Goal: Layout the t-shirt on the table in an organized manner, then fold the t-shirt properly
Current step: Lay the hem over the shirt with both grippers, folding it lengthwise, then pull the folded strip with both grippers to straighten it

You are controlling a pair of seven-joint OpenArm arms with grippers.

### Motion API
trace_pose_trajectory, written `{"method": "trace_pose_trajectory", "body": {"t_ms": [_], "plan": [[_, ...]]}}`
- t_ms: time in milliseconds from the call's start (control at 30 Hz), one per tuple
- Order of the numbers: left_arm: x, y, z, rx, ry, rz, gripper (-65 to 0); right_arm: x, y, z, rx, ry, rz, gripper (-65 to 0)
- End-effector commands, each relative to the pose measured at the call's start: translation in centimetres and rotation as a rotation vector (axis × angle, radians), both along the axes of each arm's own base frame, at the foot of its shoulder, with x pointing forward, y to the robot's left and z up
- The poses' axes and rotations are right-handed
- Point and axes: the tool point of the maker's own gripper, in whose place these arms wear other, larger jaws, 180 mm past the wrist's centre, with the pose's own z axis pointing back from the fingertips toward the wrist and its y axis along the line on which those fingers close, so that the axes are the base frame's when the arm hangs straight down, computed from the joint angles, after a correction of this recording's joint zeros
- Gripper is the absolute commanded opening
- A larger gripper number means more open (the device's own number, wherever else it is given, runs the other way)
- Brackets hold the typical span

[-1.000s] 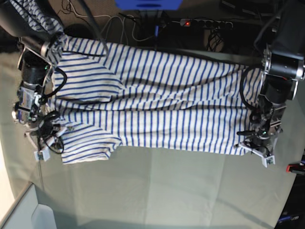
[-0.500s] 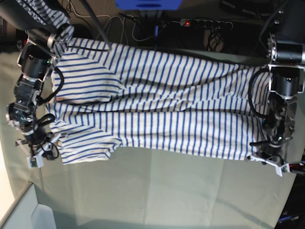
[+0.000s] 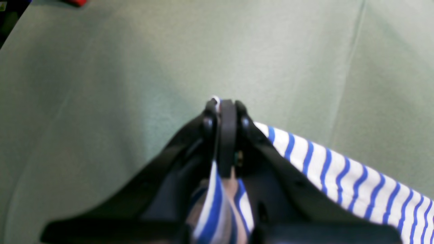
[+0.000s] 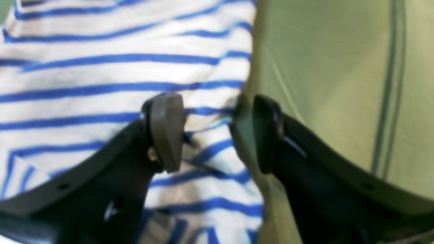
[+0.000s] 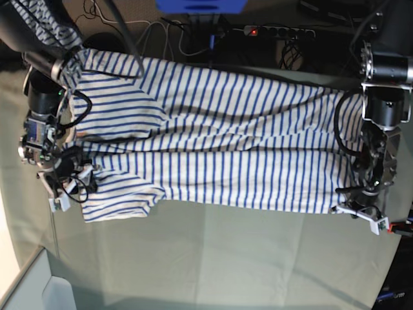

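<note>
Left gripper (image 3: 225, 108) is pinched tight on the hem corner of the t-shirt (image 5: 219, 152), the right gripper (image 4: 217, 132) sits spread apart over the sleeve edge gripping nothing, and the shirt lies stretched across the table (image 5: 226, 258), still bunched along the middle.

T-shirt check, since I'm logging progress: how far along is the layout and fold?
Done: the t-shirt lies stretched across the table, but still bunched along the middle. In hand: the left gripper is shut on its corner, while the right gripper stands open over the opposite edge, holding nothing. Left: wrinkles near the sleeve need smoothing, and no fold has been made.
</note>
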Motion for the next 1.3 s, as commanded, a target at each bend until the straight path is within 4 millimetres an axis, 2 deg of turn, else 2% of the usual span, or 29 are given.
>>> {"method": "trace_pose_trajectory", "body": {"t_ms": [0, 67, 133, 200, 300, 367, 433, 567, 667, 900, 1000, 1133, 1267], "plan": [[1.3, 1.0, 2.3, 0.024, -0.063, 0.008, -65.0, 1.4, -1.3, 1.7, -0.015, -0.055, -0.026, -31.9], [1.3, 1.1, 2.2, 0.025, -0.061, 0.008, -65.0, 1.5, -1.1, 1.6, -0.007, -0.051, -0.025, -32.1], [0.8, 1.1, 1.7, 0.027, -0.05, 0.008, -65.0, 1.5, -1.1, 1.6, -0.007, -0.051, -0.025, -35.6], [0.9, 1.0, 1.9, 0.027, -0.054, 0.005, -65.0, 1.5, -0.9, 1.5, -0.005, -0.051, -0.023, -45.3], [0.9, 1.1, 2.0, 0.029, -0.055, 0.005, -65.0, 1.5, -1.1, 1.7, -0.009, -0.055, -0.024, -65.0], [1.0, 1.1, 2.1, 0.028, -0.059, 0.005, -65.0, 1.6, -1.3, 1.9, -0.013, -0.057, -0.019, -65.0], [1.1, 1.0, 2.2, 0.027, -0.062, 0.005, -65.0, 2.1, -1.3, 3.3, -0.014, -0.093, 0.007, -64.7], [1.3, 1.2, 2.6, 0.024, -0.07, 0.01, -65.0, 3.5, -1.9, 7.2, -0.081, -0.198, 0.018, -65.0], [1.9, 1.4, 4.3, 0.042, -0.113, -0.003, -65.0, 4.3, -2.2, 10.7, -0.145, -0.294, 0.019, -65.0], [4.0, -0.3, 9.6, 0.062, -0.253, -0.055, -65.0, 4.8, -1.4, 14.0, -0.186, -0.384, 0.023, -65.0], [4.4, -0.5, 10.6, 0.064, -0.277, -0.063, -65.0, 5.2, -1.1, 15.6, -0.179, -0.434, 0.015, -65.0], [4.5, -0.6, 11.0, 0.065, -0.286, -0.064, -65.0, 5.3, -0.6, 17.7, -0.172, -0.5, 0.009, -65.0], [4.1, 1.1, 11.4, 0.04, -0.308, -0.005, -65.0, 5.0, 0.3, 17.0, -0.15, -0.493, 0.009, -65.0]]}}
